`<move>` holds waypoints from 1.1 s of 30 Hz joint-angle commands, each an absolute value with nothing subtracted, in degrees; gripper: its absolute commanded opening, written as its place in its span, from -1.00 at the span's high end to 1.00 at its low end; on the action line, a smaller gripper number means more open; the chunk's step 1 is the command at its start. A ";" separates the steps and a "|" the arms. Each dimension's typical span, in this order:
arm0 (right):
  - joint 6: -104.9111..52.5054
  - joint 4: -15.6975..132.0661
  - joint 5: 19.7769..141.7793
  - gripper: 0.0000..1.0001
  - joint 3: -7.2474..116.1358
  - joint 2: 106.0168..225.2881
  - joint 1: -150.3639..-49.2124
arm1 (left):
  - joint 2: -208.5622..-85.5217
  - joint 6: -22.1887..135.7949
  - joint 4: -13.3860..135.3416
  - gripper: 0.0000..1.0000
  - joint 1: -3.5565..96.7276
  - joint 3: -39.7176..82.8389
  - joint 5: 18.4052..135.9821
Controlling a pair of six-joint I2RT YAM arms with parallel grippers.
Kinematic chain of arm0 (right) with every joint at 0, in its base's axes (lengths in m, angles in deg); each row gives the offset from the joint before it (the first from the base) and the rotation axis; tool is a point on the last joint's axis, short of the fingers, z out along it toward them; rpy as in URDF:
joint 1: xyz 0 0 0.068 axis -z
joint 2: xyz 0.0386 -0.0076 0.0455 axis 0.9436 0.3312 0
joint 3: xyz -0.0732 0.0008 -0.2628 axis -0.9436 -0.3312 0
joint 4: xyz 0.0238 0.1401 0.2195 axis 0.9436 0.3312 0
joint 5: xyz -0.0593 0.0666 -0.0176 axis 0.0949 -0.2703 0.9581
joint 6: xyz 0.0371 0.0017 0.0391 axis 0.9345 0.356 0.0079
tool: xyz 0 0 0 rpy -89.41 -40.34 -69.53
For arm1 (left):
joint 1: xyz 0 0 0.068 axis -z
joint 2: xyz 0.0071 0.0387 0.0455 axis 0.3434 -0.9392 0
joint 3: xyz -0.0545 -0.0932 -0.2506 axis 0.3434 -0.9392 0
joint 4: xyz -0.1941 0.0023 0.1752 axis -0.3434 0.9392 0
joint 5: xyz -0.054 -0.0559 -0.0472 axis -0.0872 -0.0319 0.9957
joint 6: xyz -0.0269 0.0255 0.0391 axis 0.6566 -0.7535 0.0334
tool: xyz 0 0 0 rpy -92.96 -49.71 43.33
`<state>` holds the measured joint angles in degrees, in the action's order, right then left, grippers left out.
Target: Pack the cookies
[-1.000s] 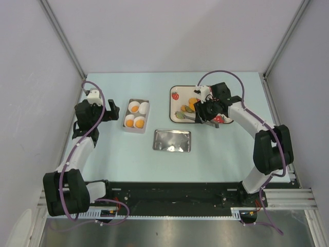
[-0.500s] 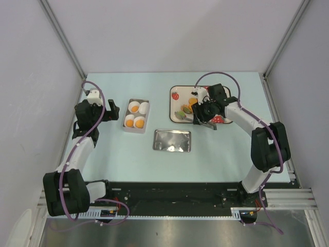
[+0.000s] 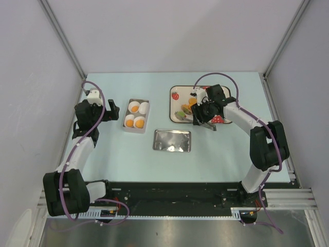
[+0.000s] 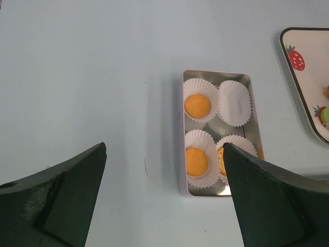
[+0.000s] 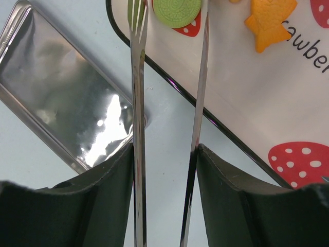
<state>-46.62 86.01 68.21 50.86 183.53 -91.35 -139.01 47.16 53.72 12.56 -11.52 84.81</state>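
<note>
Three round orange cookies (image 4: 197, 105) lie in white paper cups inside a small tin (image 4: 181, 134) (image 3: 125, 116); one is half hidden by my finger, and a fourth cup (image 4: 235, 103) is empty. More orange biscuits (image 3: 191, 105) lie on the strawberry plate (image 3: 172, 105). My left gripper (image 4: 164, 149) (image 3: 110, 110) is open and empty, over bare table left of the tin. My right gripper (image 5: 165, 149) (image 3: 202, 114) is shut on metal tongs (image 5: 138, 103). The tong tips reach over the plate's edge (image 5: 226, 128), beside a green round biscuit (image 5: 177, 11).
The shiny tin lid (image 3: 172, 140) (image 5: 67, 113) lies on the table in front of the plate. An orange star-shaped biscuit (image 5: 270, 20) lies on the plate right of the tongs. Enclosure walls stand on three sides.
My right gripper has shifted a little left along the plate's front edge with the tongs. The left arm has not moved.
</note>
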 commanded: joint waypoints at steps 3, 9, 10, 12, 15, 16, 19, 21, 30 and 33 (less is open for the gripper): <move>-46.90 84.48 68.55 -0.06 51.23 183.71 -91.76 | -138.34 46.28 50.69 -1.00 12.18 -11.94 85.81; -46.90 84.13 68.73 0.05 51.23 183.62 -92.02 | -138.26 46.28 50.69 -1.00 12.18 -11.85 85.81; -46.82 84.13 68.73 0.07 51.23 183.62 -92.11 | -138.34 46.28 50.78 -0.99 12.18 -11.94 85.81; -46.82 84.04 68.73 0.12 51.23 183.45 -92.19 | -138.34 46.28 50.69 -0.99 12.18 -11.85 85.72; -46.82 83.87 68.82 0.19 51.23 183.10 -92.46 | -138.26 46.28 50.78 -1.00 12.26 -11.85 85.81; -46.73 83.87 68.91 0.20 51.23 183.01 -92.63 | -138.34 46.28 50.69 -1.00 12.18 -11.85 85.81; -46.64 83.43 69.00 0.25 51.23 182.13 -92.63 | -138.43 46.37 50.86 -1.00 12.09 -11.94 85.81; -46.55 83.25 69.00 0.28 51.23 181.17 -92.55 | -138.43 46.28 50.78 -1.00 12.09 -11.94 85.81; -46.03 84.48 68.82 0.28 53.95 178.44 -92.55 | -138.26 46.37 50.86 -1.00 12.18 -11.94 85.89; -45.76 85.01 68.73 0.28 55.45 178.00 -92.72 | -138.26 46.28 50.78 -1.00 12.18 -11.94 85.81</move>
